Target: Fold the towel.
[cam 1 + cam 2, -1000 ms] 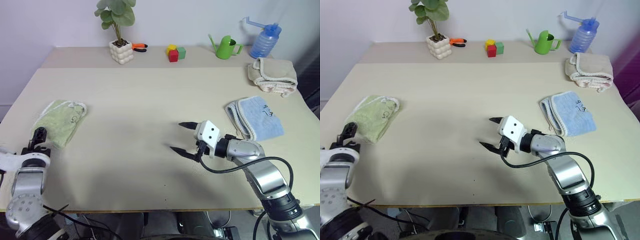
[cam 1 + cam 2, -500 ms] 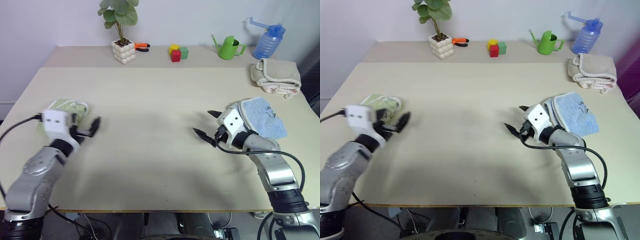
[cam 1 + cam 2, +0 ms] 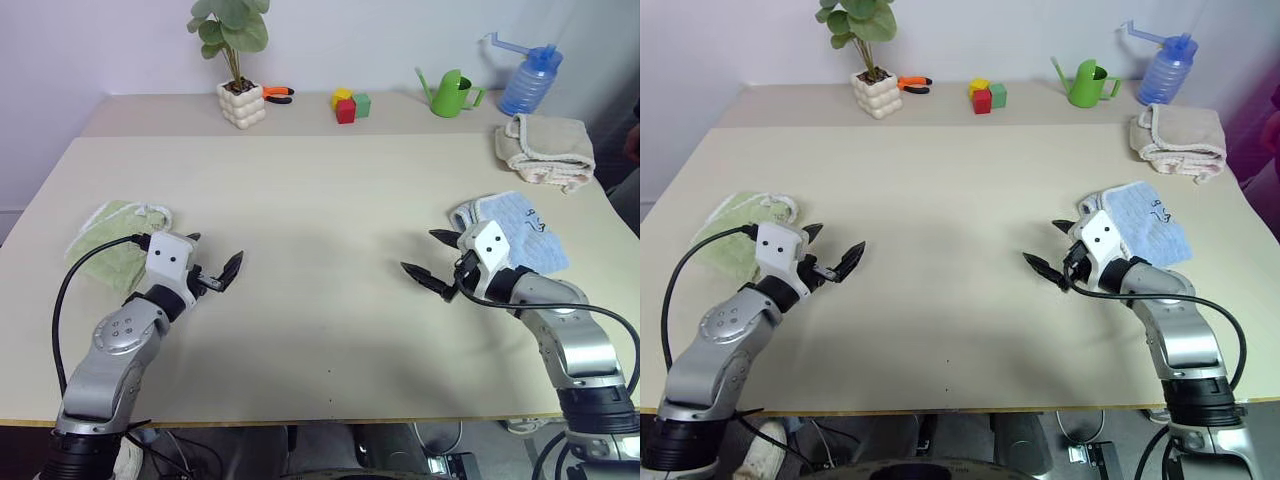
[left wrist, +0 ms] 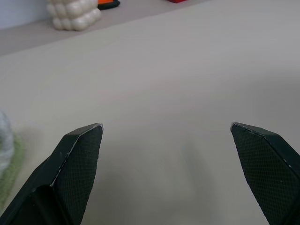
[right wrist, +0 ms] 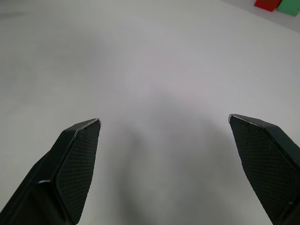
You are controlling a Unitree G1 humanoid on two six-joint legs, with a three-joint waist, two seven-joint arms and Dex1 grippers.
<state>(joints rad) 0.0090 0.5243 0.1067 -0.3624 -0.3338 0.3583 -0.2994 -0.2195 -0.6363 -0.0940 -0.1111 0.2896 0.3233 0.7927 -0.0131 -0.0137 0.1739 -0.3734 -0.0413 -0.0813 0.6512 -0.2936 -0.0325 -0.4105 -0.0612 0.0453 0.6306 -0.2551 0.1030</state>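
The towel (image 3: 108,236), light green with white piping, lies folded into a small bundle at the table's left side. My left gripper (image 3: 216,252) hovers just to its right, open and empty, pointing away from it toward the table's middle. Its white wrist block and cable cover the towel's right edge. A green sliver of the towel (image 4: 8,161) shows beside the left gripper's finger (image 4: 77,159) in the left wrist view. On the right side my right gripper (image 3: 426,252) is open and empty over bare table (image 5: 154,70).
A folded light blue towel (image 3: 527,236) lies just behind the right gripper. A beige bundled towel (image 3: 545,150) sits at the far right. Along the back stand a potted plant (image 3: 242,102), orange-handled pliers (image 3: 279,95), coloured blocks (image 3: 350,105), a green watering can (image 3: 455,95) and a blue spray bottle (image 3: 526,80).
My left arm swung in from the table's left front edge to beside the towel and rolled its wrist. My right gripper drew back rightward to the blue towel. Both stayed open.
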